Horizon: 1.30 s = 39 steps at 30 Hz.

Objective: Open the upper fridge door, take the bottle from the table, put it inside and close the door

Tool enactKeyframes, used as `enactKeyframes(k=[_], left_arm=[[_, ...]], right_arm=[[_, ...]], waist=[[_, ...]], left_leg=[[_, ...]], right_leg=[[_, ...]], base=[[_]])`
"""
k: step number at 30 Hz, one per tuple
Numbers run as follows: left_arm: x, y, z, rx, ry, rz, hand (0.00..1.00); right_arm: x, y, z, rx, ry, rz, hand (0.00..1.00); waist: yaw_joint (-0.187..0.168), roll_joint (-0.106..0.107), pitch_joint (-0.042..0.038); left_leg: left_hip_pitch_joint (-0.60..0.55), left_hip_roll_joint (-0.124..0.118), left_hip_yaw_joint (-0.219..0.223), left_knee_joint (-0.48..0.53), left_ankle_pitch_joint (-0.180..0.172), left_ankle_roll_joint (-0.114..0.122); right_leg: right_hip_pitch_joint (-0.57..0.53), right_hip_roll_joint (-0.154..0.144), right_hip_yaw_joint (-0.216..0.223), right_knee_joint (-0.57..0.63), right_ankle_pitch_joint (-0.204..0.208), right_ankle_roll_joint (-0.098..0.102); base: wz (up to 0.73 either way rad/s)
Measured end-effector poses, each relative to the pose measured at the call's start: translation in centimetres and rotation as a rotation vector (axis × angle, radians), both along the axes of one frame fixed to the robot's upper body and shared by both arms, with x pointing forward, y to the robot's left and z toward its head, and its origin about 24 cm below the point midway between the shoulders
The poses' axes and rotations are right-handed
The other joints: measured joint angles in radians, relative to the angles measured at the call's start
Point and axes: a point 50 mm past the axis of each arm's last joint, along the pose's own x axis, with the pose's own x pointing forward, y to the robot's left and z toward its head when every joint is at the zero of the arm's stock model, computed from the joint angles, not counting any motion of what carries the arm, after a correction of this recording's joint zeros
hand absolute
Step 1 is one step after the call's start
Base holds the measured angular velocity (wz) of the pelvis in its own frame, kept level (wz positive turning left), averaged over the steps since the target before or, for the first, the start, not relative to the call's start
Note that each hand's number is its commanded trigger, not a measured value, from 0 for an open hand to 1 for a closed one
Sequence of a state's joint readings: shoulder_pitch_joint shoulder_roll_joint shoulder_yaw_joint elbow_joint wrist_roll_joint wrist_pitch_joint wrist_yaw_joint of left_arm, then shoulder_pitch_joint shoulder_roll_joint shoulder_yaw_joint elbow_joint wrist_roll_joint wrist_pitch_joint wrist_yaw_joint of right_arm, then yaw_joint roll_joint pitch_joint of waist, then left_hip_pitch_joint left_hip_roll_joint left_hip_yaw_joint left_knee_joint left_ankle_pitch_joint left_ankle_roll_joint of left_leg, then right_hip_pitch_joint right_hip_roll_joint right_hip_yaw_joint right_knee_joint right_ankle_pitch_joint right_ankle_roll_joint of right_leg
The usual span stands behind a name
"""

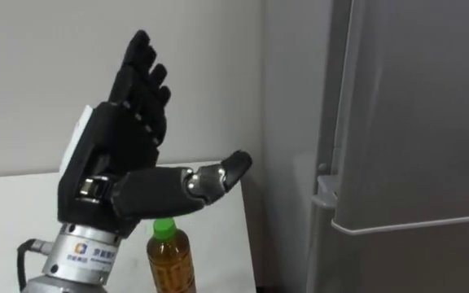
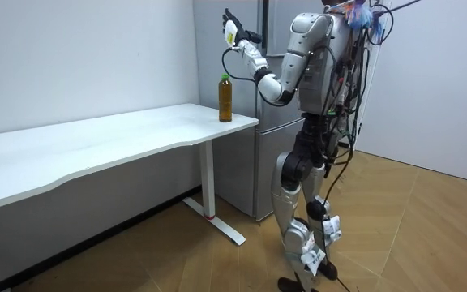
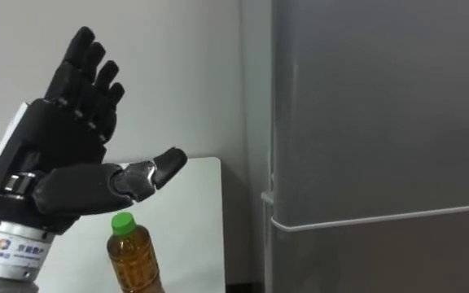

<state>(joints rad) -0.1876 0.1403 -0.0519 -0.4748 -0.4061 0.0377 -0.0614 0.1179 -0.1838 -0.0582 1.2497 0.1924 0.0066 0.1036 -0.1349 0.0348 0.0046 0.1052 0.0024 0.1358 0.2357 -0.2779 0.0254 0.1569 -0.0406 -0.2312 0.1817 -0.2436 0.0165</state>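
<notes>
The white table stands along the wall, with the grey fridge just beside its end, doors closed. The bottle stands upright on that end. My left hand hovers above it, fingers straight and spread, holding nothing.

Nothing legible: small print (too fine to read) marks the left robot hand at its wrist.
</notes>
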Motion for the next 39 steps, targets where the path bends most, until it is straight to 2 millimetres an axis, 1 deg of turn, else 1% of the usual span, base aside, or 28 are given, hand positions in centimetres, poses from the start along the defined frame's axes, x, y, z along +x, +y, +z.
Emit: enactKeyframes(k=[4, 7, 10, 12, 15, 22, 27, 31, 33, 34, 35, 36, 37, 39], left_arm=[[-0.5, -1.2, 0.1, 0.008, -0.008, -0.113, 0.00], [-0.7, -1.8, 0.2, 0.007, -0.017, -0.173, 0.00], [-0.9, -2.8, -0.1, 0.031, -0.005, -0.238, 0.00], [-1.0, -3.5, -0.3, 0.052, 0.006, -0.284, 0.00], [-1.2, -4.1, -0.5, 0.082, 0.004, -0.346, 0.00], [-1.5, -4.6, -0.7, 0.134, -0.010, -0.435, 0.00], [-1.7, -5.1, -0.8, 0.149, -0.008, -0.481, 0.00], [-1.8, -5.5, -1.0, 0.143, -0.005, -0.497, 0.00], [-1.8, -5.7, -1.1, 0.141, 0.005, -0.505, 0.00], [-1.8, -5.7, -1.2, 0.139, 0.006, -0.507, 0.03], [-1.8, -5.8, -1.2, 0.138, 0.006, -0.509, 0.52], [-1.9, -6.0, -1.2, 0.136, 0.007, -0.522, 0.57], [-1.9, -6.2, -1.2, 0.123, 0.010, -0.534, 1.00], [-1.9, -6.2, -1.2, 0.104, 0.017, -0.542, 1.00]], right_arm=[[0.0, 0.0, 0.0, 0.008, -0.001, -0.018, 0.00], [0.0, 0.1, -0.1, 0.013, 0.001, -0.031, 0.00], [0.0, 0.1, 0.0, 0.010, 0.001, -0.029, 0.00], [0.2, 0.0, 0.0, 0.004, 0.001, -0.021, 0.00], [0.4, -0.1, 0.0, -0.001, -0.001, -0.011, 0.00], [0.5, -0.2, 0.0, -0.009, 0.005, -0.005, 0.00], [0.7, -0.4, 0.1, -0.020, 0.015, 0.037, 0.00], [0.8, -0.5, 0.2, -0.022, 0.018, 0.047, 0.00], [1.0, -0.5, 0.2, -0.025, 0.019, 0.066, 0.00], [1.1, -0.6, 0.2, -0.026, 0.018, 0.078, 0.00], [1.2, -0.6, 0.2, -0.027, 0.017, 0.079, 0.00], [1.3, -0.5, 0.2, -0.025, 0.016, 0.082, 0.00], [1.5, -0.5, 0.2, -0.025, 0.013, 0.084, 0.00], [1.6, -0.4, 0.2, -0.024, 0.012, 0.091, 0.00]], waist=[[-0.007, 0.003, -0.0021], [-0.023, 0.002, -0.0017], [-0.029, 0.001, -0.0006], [-0.032, 0.003, -0.0021], [-0.037, 0.005, -0.0015], [-0.049, 0.011, -0.0021], [-0.053, 0.017, -0.0034], [-0.052, 0.019, -0.0014], [-0.052, 0.018, 0.0027], [-0.053, 0.018, 0.0029], [-0.052, 0.018, 0.0031], [-0.052, 0.017, 0.0037], [-0.052, 0.016, 0.0046], [-0.051, 0.014, 0.0058]], left_leg=[[0.000, 0.000, -0.002, -0.001, 0.000, 0.000], [0.003, 0.001, -0.002, -0.003, 0.000, 0.000], [0.004, 0.001, -0.001, -0.006, 0.000, 0.000], [0.004, 0.000, -0.001, -0.007, 0.000, 0.000], [0.003, 0.000, -0.001, -0.007, 0.000, 0.000], [0.004, 0.001, 0.002, -0.007, 0.001, -0.001], [-0.009, 0.002, 0.003, -0.005, 0.001, -0.001], [-0.011, 0.003, 0.003, -0.005, 0.001, -0.002], [-0.007, 0.003, 0.003, -0.005, 0.001, -0.002], [-0.007, 0.002, 0.005, -0.005, 0.001, -0.002], [-0.007, 0.002, 0.006, -0.005, 0.001, -0.002], [-0.008, 0.001, 0.004, -0.006, 0.001, -0.002], [-0.008, 0.000, 0.002, -0.006, 0.001, -0.002], [-0.007, 0.000, 0.002, -0.006, 0.001, -0.002]], right_leg=[[0.002, 0.002, 0.004, -0.014, 0.004, 0.000], [0.002, 0.004, 0.005, -0.015, 0.004, -0.001], [0.002, 0.004, 0.005, -0.015, 0.004, -0.001], [0.002, 0.004, 0.006, -0.015, 0.004, -0.001], [0.002, 0.005, 0.006, -0.015, 0.004, -0.001], [-0.001, 0.006, 0.006, -0.015, 0.004, -0.001], [-0.013, 0.005, 0.009, -0.014, 0.004, -0.001], [-0.008, 0.005, 0.009, -0.014, 0.005, -0.002], [-0.002, 0.005, 0.009, -0.015, 0.005, -0.002], [-0.001, 0.005, 0.008, -0.015, 0.005, -0.002], [-0.001, 0.005, 0.008, -0.015, 0.005, -0.002], [0.000, 0.005, 0.007, -0.015, 0.005, -0.002], [0.000, 0.005, 0.006, -0.016, 0.005, -0.002], [-0.001, 0.005, 0.006, -0.016, 0.005, -0.002]], base=[[0.00], [0.00], [-0.01], [0.00], [0.00], [0.00], [0.00], [0.00], [0.00], [0.00], [0.03], [0.04], [0.05], [0.05]])
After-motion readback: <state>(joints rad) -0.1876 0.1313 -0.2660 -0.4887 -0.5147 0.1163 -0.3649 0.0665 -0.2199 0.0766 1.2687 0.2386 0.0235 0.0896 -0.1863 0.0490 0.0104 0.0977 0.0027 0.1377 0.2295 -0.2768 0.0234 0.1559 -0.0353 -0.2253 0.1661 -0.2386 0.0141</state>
